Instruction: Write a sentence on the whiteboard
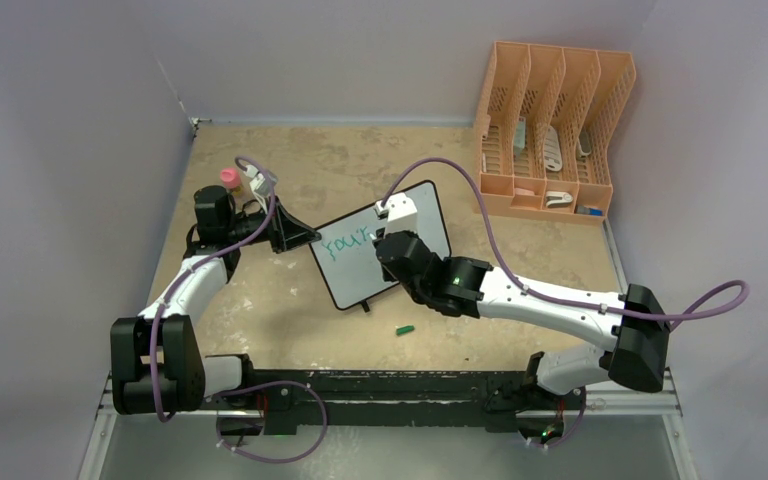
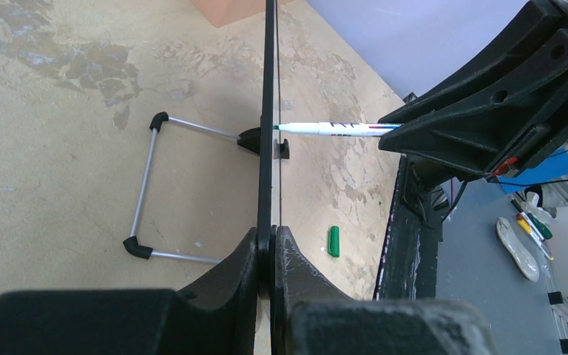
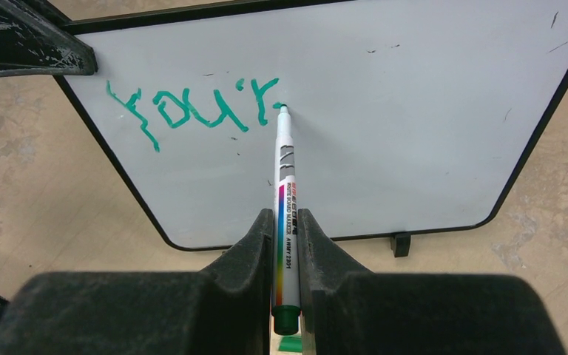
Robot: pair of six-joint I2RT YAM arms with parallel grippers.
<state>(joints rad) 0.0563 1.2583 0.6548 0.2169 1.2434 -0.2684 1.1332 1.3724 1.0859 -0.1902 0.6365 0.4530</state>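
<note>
The whiteboard [image 1: 362, 278] stands tilted on the table, black-framed, with teal lettering [image 1: 348, 240] on its upper left. In the right wrist view the sentence [image 3: 192, 111] reads roughly "You'r" on the whiteboard [image 3: 414, 111]. My right gripper [image 3: 286, 222] is shut on a white marker [image 3: 285, 170], whose green tip touches the board just after the last letter. My left gripper [image 2: 274, 237] is shut on the whiteboard's edge [image 2: 268, 111], seen edge-on there, and the marker [image 2: 333, 128] meets the board from the right. Seen from above, the left gripper [image 1: 295, 235] is at the board's left side and the right gripper [image 1: 392, 240] in front of it.
A green marker cap [image 1: 405, 328] lies on the table in front of the board. An orange file rack [image 1: 550, 130] stands at the back right. A pink-capped bottle [image 1: 229, 178] sits behind the left arm. The board's wire stand [image 2: 144, 192] props it from behind.
</note>
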